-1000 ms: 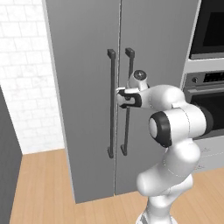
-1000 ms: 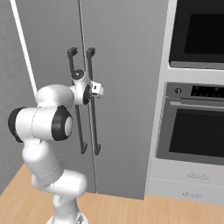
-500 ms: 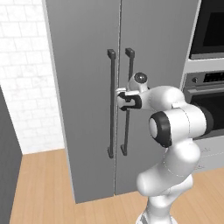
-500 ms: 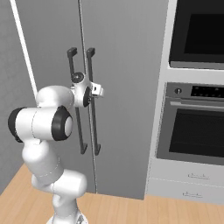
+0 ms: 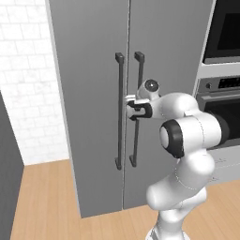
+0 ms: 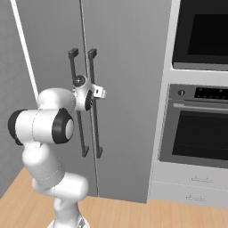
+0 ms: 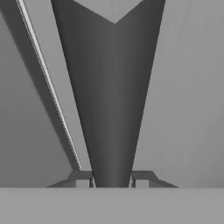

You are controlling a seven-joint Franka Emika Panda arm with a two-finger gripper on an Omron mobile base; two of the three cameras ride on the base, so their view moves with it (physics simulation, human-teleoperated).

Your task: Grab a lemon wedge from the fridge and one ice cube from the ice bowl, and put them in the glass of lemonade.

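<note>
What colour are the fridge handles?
Dark grey handles, clearest in the left base view.

The arm (image 5: 187, 140) is built of glossy white, rounded shells that swell like stacked bulbs from a narrow white base. Black rings and discs mark its joints, the largest a thick dark rim round a white cap on the elbow (image 6: 60, 127). A small dark-centred disc tops the wrist (image 5: 151, 86). The hand is a compact white-and-black block, and the fingers (image 7: 83, 178) are short, dark grey, square-tipped.
</note>
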